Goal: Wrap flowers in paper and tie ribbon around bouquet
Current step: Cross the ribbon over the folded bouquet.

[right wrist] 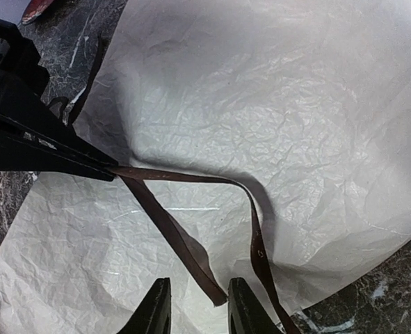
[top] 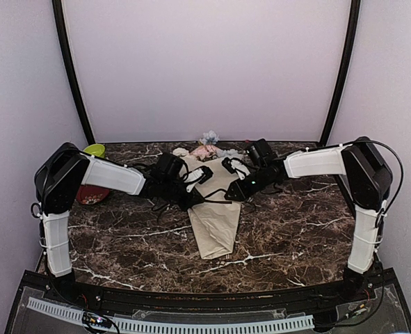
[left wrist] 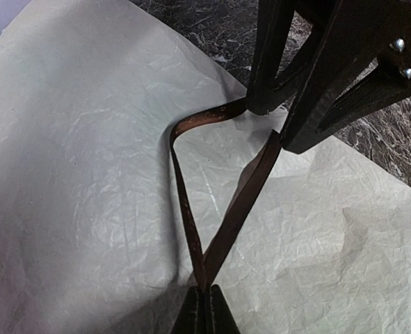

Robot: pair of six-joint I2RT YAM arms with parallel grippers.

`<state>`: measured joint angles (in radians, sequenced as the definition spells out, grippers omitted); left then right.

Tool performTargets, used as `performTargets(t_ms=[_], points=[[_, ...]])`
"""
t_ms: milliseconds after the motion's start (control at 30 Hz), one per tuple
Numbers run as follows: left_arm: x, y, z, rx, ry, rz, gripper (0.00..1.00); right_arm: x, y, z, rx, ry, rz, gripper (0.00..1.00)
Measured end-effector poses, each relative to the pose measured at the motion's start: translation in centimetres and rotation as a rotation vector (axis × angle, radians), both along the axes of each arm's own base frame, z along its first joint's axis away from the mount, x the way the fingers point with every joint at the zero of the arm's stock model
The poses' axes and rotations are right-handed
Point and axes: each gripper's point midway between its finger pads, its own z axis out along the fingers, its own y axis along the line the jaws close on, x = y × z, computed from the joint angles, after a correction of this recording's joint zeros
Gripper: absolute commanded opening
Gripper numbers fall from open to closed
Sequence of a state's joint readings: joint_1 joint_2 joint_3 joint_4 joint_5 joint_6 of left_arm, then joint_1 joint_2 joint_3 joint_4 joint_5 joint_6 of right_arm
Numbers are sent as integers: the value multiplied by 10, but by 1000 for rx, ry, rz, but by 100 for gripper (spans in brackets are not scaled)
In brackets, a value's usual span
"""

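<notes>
In the top view, the bouquet (top: 215,223) is seen lying in the middle of the table (top: 122,236), with the flowers (top: 207,139) at the top. The left claw (top: 191,189) and the right claw (top: 226,191) are held very close together above it, so they could be bumped. Bare table is seen at the lower left and lower right. A red dish (top: 90,196) is kept at the left.

In the left wrist view, the ribbon (left wrist: 184,209) is pinched tight by the left claw (left wrist: 205,309) at the bottom middle. A loose loop is laid over the paper (left wrist: 73,139). With a hard pull, the thin paper could be torn or dragged.

In the right wrist view, the right claw (right wrist: 199,306) is held a little apart at the bottom. A ribbon end is seen between its fingers, not squeezed, so it could be missed. The paper's edge is seen at the lower right.
</notes>
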<state>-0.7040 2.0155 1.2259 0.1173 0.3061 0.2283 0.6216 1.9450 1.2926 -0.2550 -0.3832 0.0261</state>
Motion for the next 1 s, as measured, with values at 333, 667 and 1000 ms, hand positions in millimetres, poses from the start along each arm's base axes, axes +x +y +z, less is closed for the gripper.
performTargets(t_ms=[333,667,1000], points=[[0,0,0,0,1,0,0,-12,6,-31,-83,30,59,30],[0,0,0,-2,4,3,0,-14,13,-36,-166,-26,98,5],[0,0,0,-2,4,3,16,-10,12,-34,-193,-50,92,0]])
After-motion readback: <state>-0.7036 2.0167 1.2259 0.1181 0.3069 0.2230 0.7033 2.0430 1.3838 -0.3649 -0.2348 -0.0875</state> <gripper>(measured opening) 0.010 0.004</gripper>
